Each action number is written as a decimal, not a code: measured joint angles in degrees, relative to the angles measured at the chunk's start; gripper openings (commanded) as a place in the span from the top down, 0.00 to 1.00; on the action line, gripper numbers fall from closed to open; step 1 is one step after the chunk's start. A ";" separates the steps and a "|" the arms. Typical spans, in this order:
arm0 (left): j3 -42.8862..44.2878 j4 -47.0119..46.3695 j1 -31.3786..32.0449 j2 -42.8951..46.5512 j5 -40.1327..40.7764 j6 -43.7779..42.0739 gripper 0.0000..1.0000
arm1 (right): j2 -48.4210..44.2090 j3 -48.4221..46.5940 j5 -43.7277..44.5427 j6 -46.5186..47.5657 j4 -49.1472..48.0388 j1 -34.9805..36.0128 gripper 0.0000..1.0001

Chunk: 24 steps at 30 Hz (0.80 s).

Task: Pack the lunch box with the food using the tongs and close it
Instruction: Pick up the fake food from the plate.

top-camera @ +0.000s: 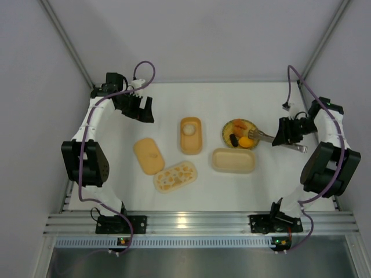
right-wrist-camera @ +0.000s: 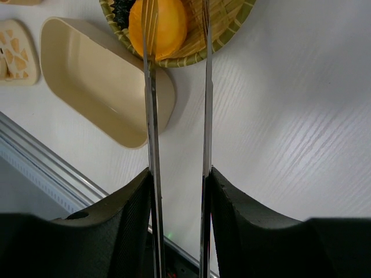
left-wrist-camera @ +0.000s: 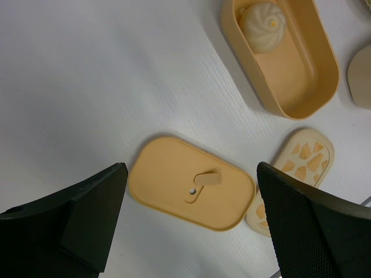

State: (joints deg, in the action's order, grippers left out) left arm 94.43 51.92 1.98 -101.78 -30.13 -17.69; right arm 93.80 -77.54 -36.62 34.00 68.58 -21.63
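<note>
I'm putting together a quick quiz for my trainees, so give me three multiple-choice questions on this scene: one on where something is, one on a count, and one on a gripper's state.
1. Where is the whitish ball?
A. In the orange box
B. On the plate
C. In the cream box

2. How many lids lie on the table, off their boxes?
A. One
B. Two
C. Three

3. What is the right gripper doing?
A. Open, empty
B. Shut on a lid
C. Shut on the tongs

Answers:
1 A, the left wrist view shows it inside that box.
2 B, the plain orange lid and the patterned lid.
3 C, both tong arms run between its fingers.
</note>
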 measured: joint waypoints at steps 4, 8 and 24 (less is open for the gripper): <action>0.00 0.00 0.00 0.00 0.00 0.02 0.02 | 0.85 0.63 -0.11 -0.17 -0.17 0.04 0.59; -0.02 0.00 0.00 0.00 -0.02 0.20 0.02 | 1.20 1.42 -0.04 -0.17 -0.24 0.11 0.59; -0.04 -0.04 0.00 0.00 -0.02 0.90 0.02 | 1.53 2.10 -2.58 0.33 0.79 0.26 0.89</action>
State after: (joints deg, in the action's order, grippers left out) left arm 94.39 51.88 1.98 -101.78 -30.15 -16.80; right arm 95.33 -75.44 -39.20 34.33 69.36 -21.37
